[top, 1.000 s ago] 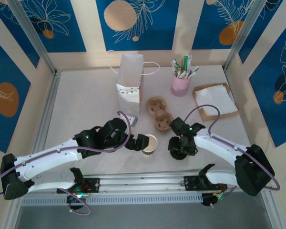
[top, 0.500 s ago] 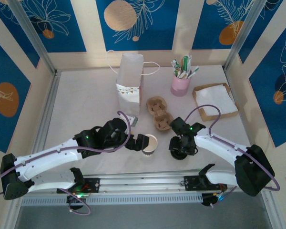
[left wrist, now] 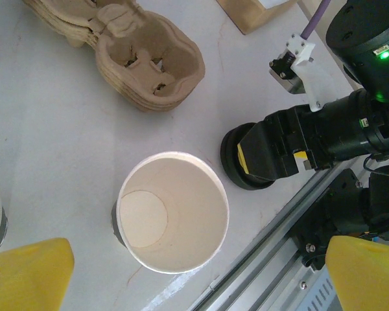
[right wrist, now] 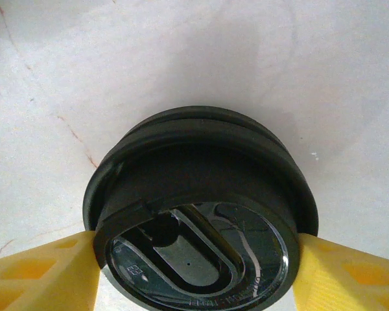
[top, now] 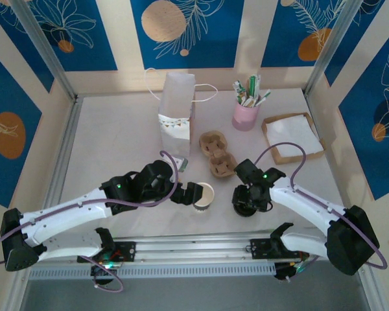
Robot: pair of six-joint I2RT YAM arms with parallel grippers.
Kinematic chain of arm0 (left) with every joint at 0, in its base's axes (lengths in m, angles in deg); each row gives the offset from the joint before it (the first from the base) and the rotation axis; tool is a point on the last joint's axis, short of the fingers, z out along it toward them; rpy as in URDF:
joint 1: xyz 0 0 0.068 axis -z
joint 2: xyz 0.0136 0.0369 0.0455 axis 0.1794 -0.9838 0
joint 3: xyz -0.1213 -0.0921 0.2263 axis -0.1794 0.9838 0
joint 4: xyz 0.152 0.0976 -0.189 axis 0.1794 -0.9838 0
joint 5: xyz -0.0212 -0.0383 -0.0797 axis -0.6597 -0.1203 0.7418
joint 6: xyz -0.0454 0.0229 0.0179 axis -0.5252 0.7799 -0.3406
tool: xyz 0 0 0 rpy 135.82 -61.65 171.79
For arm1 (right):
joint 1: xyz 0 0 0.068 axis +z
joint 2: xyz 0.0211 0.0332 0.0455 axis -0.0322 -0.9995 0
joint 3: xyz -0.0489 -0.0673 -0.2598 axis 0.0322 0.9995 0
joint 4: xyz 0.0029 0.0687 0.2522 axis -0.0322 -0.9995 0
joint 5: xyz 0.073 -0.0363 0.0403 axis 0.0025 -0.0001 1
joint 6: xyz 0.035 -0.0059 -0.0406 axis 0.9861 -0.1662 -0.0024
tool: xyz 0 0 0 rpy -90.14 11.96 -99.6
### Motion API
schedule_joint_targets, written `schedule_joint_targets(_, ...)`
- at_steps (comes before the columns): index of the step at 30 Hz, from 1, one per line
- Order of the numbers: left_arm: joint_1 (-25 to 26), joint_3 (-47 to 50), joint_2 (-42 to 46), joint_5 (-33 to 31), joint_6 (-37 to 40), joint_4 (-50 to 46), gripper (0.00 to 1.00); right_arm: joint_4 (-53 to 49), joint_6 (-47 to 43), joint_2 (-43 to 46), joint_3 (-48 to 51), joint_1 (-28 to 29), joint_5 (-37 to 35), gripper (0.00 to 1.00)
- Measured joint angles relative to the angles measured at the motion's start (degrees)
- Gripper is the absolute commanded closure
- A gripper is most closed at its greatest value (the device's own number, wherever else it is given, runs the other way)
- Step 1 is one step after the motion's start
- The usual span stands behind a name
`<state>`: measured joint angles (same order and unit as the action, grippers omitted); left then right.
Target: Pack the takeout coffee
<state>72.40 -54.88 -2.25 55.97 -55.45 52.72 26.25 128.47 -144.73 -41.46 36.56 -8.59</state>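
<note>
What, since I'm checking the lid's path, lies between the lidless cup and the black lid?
Nothing: the left wrist view shows a narrow strip of bare table separating the lidless cup from the black lid.

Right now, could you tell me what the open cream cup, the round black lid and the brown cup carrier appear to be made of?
Open cream cup: paper, apparently; matt wall, thin rolled rim.
Round black lid: plastic; glossy, with moulded ridges and embossed marks.
Brown cup carrier: probably moulded pulp; rough, fibrous, matt surface.
</note>
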Motion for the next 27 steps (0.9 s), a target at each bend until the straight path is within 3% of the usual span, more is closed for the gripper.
schedule_joint_targets(14,0.0,0.0,-0.7,0.0,0.8,0.3,0.02,-1.9,-0.5,2.4,-2.0,-1.0,0.7,0.29)
schedule_joint_targets(23,-0.1,-5.0,-6.6,2.2,1.3,2.5,0.35,-1.7,-3.0,5.6,-2.0,-8.6,4.7,0.29)
schedule_joint_targets(24,-0.1,-6.7,-8.5,2.7,1.3,2.8,0.38,-1.5,-3.4,5.6,-2.0,-9.8,5.8,0.36)
schedule_joint_targets(27,-0.2,-10.4,-13.3,3.9,1.2,3.7,0.43,-0.6,-4.1,5.6,-2.0,-11.5,6.0,0.37)
